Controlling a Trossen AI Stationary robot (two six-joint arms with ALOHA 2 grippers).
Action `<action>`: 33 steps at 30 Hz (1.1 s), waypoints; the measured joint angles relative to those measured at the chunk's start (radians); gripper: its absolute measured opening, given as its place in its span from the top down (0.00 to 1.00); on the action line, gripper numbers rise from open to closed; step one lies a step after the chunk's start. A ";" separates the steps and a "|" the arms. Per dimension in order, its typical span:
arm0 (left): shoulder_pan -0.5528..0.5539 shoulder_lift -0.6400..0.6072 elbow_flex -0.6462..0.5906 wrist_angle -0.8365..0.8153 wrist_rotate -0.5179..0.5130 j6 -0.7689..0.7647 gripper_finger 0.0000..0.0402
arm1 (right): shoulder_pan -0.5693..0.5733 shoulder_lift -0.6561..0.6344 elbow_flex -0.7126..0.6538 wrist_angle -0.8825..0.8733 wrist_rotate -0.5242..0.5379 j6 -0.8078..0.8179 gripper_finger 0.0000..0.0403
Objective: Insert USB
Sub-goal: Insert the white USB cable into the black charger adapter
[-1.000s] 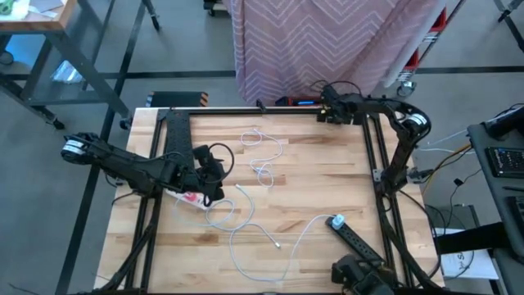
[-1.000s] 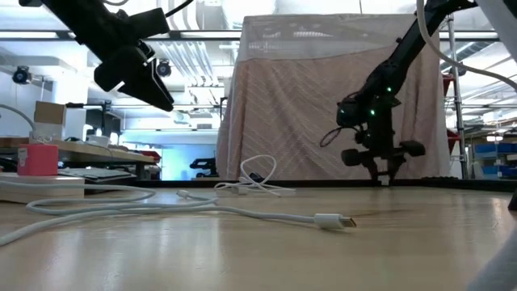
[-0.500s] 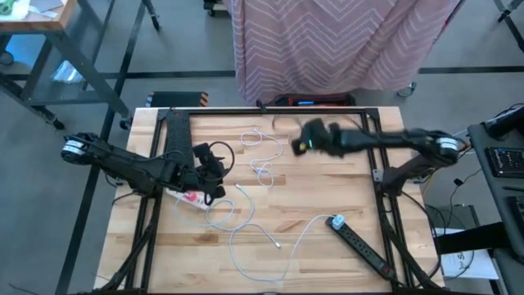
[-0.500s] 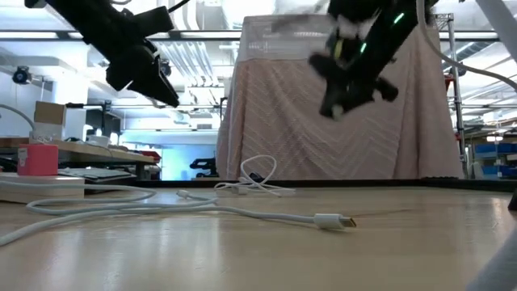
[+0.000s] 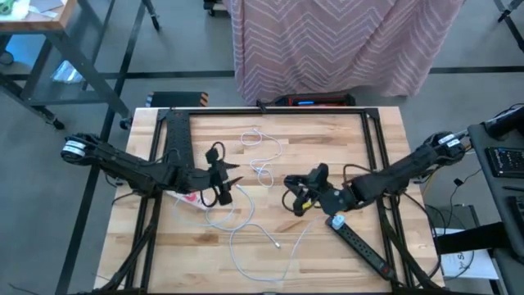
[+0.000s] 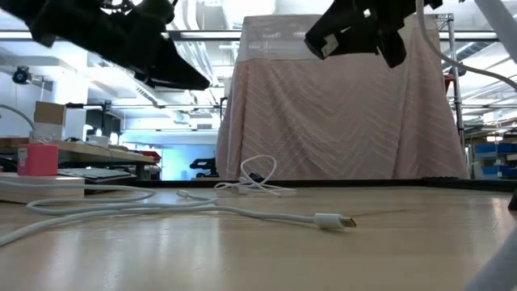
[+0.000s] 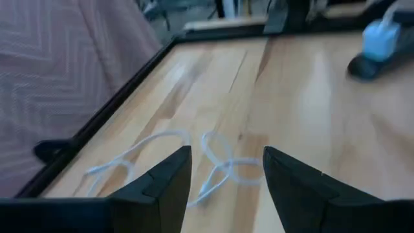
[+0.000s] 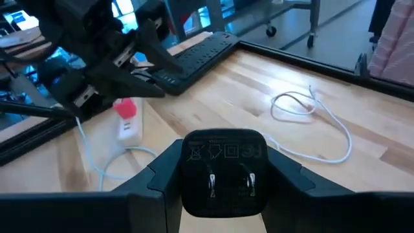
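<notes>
White USB cable (image 5: 246, 221) lay loosely looped across the wooden table's middle, one end running to a white block with a red top (image 5: 190, 198) on the left side, its free plug (image 6: 334, 221) flat on the wood. Black charger with two metal prongs (image 8: 223, 169) sat upright between two dark fingers. Black power strip (image 5: 360, 246) lay diagonally at the right, a light blue plug (image 5: 336, 221) at its end.
</notes>
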 joint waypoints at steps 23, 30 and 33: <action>0.329 0.532 0.294 -0.177 0.357 0.071 0.42 | -0.056 -0.065 -0.017 -0.012 -0.076 -0.198 0.67; 0.366 0.650 0.419 -0.271 0.357 0.088 0.49 | -0.055 -0.056 -0.024 -0.012 -0.082 -0.179 0.66; 0.381 0.702 0.464 -0.343 0.360 0.114 0.53 | -0.055 -0.057 -0.024 -0.013 -0.082 -0.172 0.67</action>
